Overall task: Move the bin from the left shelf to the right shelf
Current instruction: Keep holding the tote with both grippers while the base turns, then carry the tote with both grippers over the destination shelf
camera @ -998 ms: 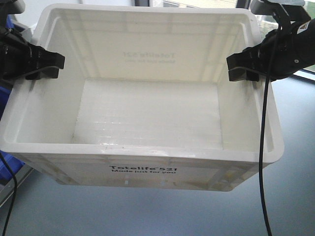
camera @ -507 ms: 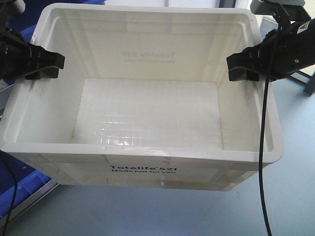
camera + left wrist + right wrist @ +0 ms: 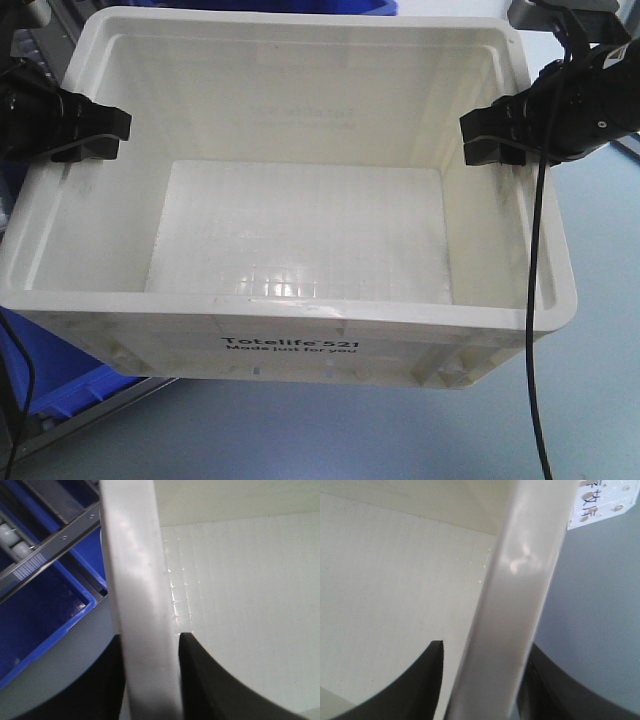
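Note:
A large white empty bin, marked "Totelife 521", fills the front view and hangs in the air between my two arms. My left gripper is shut on the bin's left rim, one finger inside and one outside the wall. My right gripper is shut on the bin's right rim in the same way. The bin sits roughly level. Neither shelf can be made out clearly.
Blue bins and a metal rail frame lie below the bin at the lower left; they also show in the left wrist view with rollers. Grey floor lies to the right. A black cable hangs from the right arm.
The bin and both grippers keep their place in the view, while the background shifts: blue bins and the rail frame have come further into sight at the lower left.

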Robot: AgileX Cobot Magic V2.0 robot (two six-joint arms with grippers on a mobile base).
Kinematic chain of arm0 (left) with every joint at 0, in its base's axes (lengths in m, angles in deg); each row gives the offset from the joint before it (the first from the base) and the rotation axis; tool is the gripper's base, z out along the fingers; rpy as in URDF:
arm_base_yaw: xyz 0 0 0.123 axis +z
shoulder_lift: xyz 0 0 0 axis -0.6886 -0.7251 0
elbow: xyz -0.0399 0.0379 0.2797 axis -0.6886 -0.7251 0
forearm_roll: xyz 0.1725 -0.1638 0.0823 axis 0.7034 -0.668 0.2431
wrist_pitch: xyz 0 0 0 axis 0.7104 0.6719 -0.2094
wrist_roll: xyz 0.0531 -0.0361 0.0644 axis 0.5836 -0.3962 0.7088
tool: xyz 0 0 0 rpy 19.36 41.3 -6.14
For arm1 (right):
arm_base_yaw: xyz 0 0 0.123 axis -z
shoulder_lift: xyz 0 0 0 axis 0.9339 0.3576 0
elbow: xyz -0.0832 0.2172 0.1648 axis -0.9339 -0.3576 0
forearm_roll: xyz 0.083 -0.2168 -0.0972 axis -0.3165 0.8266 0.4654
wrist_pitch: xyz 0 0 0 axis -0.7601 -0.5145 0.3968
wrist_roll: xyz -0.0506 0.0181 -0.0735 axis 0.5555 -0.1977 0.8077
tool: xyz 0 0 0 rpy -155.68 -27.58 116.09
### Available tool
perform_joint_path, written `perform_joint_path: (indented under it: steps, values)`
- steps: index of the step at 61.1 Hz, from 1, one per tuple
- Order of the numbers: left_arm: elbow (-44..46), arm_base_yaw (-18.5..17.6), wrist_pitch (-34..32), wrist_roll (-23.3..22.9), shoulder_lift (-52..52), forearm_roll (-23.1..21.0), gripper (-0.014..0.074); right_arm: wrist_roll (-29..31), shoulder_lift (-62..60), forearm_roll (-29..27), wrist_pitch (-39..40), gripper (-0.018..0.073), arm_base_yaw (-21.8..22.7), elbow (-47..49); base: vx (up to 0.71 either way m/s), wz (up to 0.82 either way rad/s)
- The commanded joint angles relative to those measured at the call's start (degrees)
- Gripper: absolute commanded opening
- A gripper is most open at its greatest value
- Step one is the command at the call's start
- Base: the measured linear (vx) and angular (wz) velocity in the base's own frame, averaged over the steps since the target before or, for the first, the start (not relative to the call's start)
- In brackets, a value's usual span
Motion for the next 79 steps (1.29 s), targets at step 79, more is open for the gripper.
perform_joint_path:
  steps: [79]
  values:
    - [2.59, -0.28, -5.70, 1.57, 2.81, -0.86, -0.0008, 2.31, -2.61, -0.92, 2.81, -0.0004, 0.08, 1.94, 0.05, 0.39]
